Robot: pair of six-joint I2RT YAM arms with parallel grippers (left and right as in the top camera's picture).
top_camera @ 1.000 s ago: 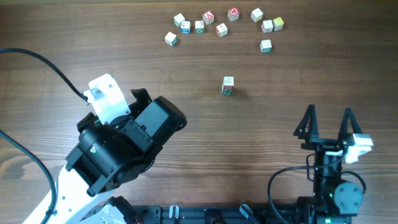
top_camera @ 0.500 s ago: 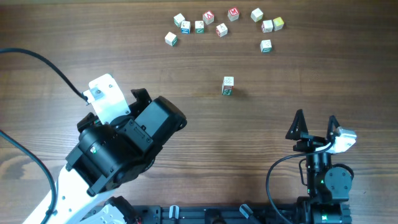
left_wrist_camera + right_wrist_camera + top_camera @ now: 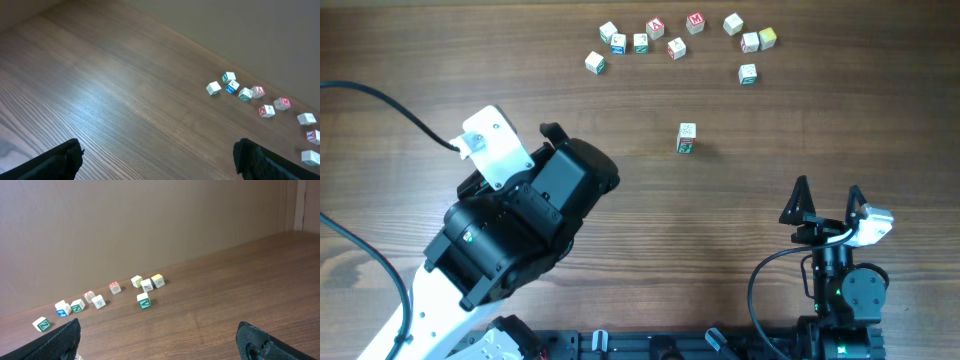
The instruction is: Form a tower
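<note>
The tower [image 3: 687, 138] is a short upright stack of white letter cubes, one cube wide, standing alone mid-table in the overhead view. It is not in the left wrist view. My left gripper [image 3: 157, 147] is open, with only bare wood between its dark fingertips [image 3: 70, 152]. The left arm [image 3: 520, 220] sits left of the tower, well apart from it. My right gripper [image 3: 827, 190] stands open near the front right and holds nothing. In the right wrist view the right gripper [image 3: 159, 325] has bare table between its fingers.
Several loose letter cubes [image 3: 676, 47] lie scattered along the far edge, also seen as cubes [image 3: 245, 94] in the left wrist view and cubes [image 3: 143, 300] in the right wrist view. A black cable [image 3: 390, 95] runs in from the left. A wall rises behind the table's far edge.
The right arm drew back toward the front edge and turned slightly left, then held still. The left arm shifted a little up and to the right. The tower and cubes stayed put.
</note>
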